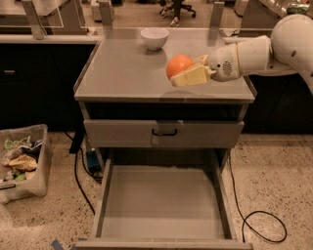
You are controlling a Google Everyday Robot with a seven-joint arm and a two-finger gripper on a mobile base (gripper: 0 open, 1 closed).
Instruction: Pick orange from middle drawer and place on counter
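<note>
Speckled terrazzo floor (pixel 274 171) w/ a grey metal drawer cabinet in the middle, dark-fronted counters (pixel 39 83) behind it at left and right. On top is the counter (pixel 122 68), flat, dull grey, raised rims at the sides. White bowl (pixel 154 37) sits upright at the far edge, approx. centre. White robot arm (pixel 264 49) comes in from the right, above the counter's right side. Its gripper (pixel 185 71) points left, pale yellow fingers (pixel 191 77) clamped on the orange (pixel 177 63): one finger across the near side of the fruit, the other peeking out behind it on the far right. Orange is over the right part of the counter, near the front edge, well apart from the bowl; it is held well clear of the top w/ a faint shadow under it. Below the top, a closed drawer face w/ black loop handle (pixel 164 132). Under that the middle drawer (pixel 161 195) is pulled fully out toward the near side, plain grey floor, low side walls. Clear plastic bin (pixel 24 166) full of crumpled wrappers stands on the floor at left. Black cable (pixel 259 222) loops on the floor at right, another runs down beside the cabinet's left leg. Office chair base (pixel 176 10) at the far back.
</note>
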